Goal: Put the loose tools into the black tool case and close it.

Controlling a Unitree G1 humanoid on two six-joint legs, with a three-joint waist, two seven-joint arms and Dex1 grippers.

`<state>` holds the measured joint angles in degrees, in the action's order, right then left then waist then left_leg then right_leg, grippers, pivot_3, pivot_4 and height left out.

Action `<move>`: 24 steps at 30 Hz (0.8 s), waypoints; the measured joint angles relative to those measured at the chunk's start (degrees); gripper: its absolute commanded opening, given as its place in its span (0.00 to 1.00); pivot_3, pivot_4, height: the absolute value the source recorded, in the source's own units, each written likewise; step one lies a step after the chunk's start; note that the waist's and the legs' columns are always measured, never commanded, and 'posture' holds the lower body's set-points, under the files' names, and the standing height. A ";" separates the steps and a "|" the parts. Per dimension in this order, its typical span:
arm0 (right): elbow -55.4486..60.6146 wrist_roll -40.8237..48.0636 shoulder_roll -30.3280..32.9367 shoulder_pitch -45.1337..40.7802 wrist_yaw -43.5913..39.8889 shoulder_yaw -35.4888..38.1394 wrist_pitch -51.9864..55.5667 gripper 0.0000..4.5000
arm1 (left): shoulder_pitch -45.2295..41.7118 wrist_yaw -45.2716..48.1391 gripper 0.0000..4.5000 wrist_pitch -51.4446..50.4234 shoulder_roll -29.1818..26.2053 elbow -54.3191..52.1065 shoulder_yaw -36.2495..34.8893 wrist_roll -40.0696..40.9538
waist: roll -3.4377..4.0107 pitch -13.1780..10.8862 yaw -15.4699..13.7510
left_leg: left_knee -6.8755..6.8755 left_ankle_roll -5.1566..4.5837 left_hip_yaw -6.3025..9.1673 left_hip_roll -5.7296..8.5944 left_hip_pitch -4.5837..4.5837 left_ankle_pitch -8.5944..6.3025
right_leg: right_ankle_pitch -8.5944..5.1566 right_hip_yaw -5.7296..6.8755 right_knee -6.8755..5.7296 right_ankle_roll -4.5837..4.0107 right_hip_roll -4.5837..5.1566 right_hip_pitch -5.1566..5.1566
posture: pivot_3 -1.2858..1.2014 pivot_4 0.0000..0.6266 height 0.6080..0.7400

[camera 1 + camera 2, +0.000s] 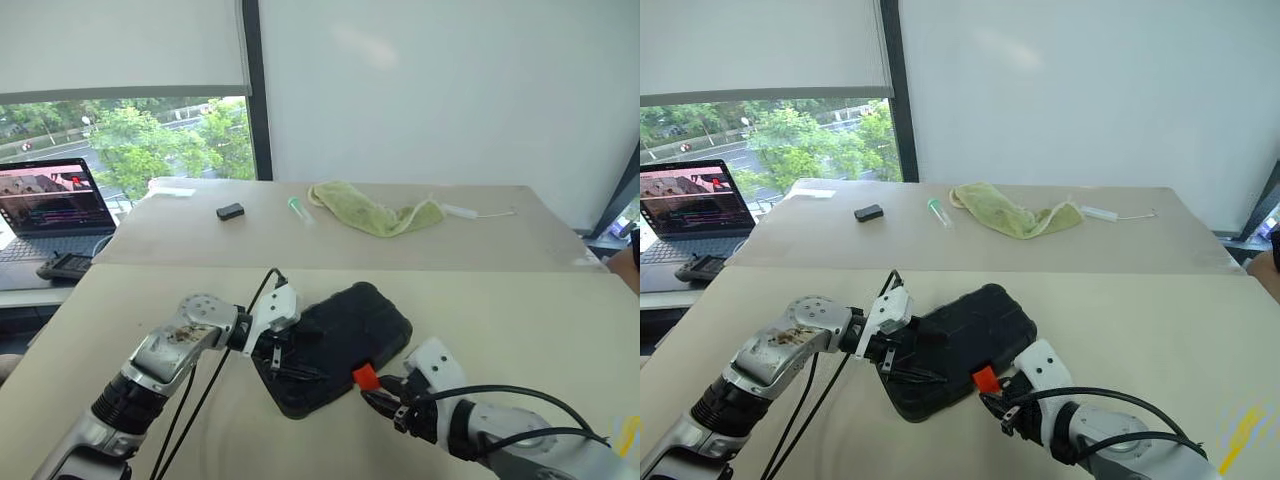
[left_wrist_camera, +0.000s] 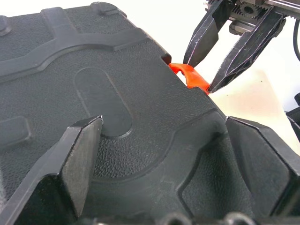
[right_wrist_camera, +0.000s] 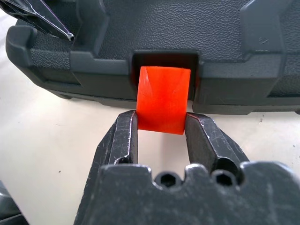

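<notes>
- The black tool case [image 1: 340, 345] lay closed on the near beige table [image 1: 520, 320], lid down, its ribbed shell facing up.
- The right gripper [image 3: 161, 126] was clenched on the case's small orange latch [image 3: 162, 99]; one black finger [image 3: 125, 137] pressed each side of the latch, which stuck out from a notch in the case's near edge.
- In the left wrist view, the same two fingers reached the latch from beyond the case's edge, their tips on either side of it.
- The left gripper [image 1: 283, 358] stood released, jaws spread wide, with both fingers over the top of the case at its left part, a short way from the latch; one fingertip [image 2: 82, 154] lay against the textured lid beside an oval recess.
- Whether the left fingers pressed down on the lid or only rested there, I could not tell.
- Well beyond both grippers, on the far table, lay a small black box [image 1: 230, 211], a yellow-green cloth [image 1: 375, 212] and a thin white object [image 1: 462, 212] with a cord.
- Off past the left arm, an open laptop [image 1: 50, 205] stood on a lower surface by the window.
</notes>
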<state>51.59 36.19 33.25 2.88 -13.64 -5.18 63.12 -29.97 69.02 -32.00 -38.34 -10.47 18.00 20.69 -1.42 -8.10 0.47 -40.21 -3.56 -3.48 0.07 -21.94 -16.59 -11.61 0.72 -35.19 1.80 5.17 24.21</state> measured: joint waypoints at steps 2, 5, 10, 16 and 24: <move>-2.20 -2.49 0.49 -0.14 -0.73 -2.45 -3.39 0.38 | 0.29 0.01 1.00 0.56 0.01 -0.02 0.02 -0.26 | -0.02 0.03 0.02 | 0.00 0.01 0.00 0.00 0.04 0.01 | 0.00 -0.01 0.00 0.00 0.00 -0.03 | 0.52 0.24 1.00; -6.97 -5.53 0.38 -0.33 -2.51 -3.90 -8.01 0.63 | 0.59 -0.02 1.00 0.81 0.09 -0.20 0.02 -0.28 | -0.07 0.06 -0.04 | -0.02 0.01 0.00 0.01 0.04 0.01 | 0.00 -0.02 0.01 0.00 0.01 -0.04 | 0.52 0.24 1.00; -7.98 -7.71 0.88 0.77 -3.64 -2.90 -10.00 0.86 | 0.74 -0.13 1.00 0.80 0.14 -0.56 -0.01 -0.28 | -0.06 0.06 -0.19 | -0.01 0.01 0.00 0.00 -0.04 0.01 | 0.00 -0.02 0.01 0.00 0.02 0.02 | 0.52 0.24 1.00; -0.81 -0.75 5.78 6.82 -8.95 7.52 -7.87 0.61 | 0.98 -0.36 1.00 0.86 0.34 -0.72 -0.08 -0.28 | -0.09 0.09 -0.48 | 0.01 -0.04 0.00 -0.04 -0.02 -0.03 | -0.03 0.00 0.06 0.02 0.02 -0.02 | 0.52 0.24 1.00; -5.76 -0.16 5.78 -1.51 -11.24 2.29 -6.87 0.01 | 1.34 -0.95 1.00 1.08 0.44 -0.63 -0.17 -0.36 | -0.09 0.10 -0.28 | 0.01 -0.02 0.00 -0.03 0.04 -0.02 | -0.01 -0.02 0.05 -0.02 0.01 -0.03 | 0.52 0.24 1.00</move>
<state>45.83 36.03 39.03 1.37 -24.88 -2.89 56.25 -28.63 68.08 -30.92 -37.90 -11.10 17.83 20.33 -1.50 -8.00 0.19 -40.20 -3.58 -3.47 0.04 -21.91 -16.60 -11.63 0.69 -35.14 1.78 5.18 24.18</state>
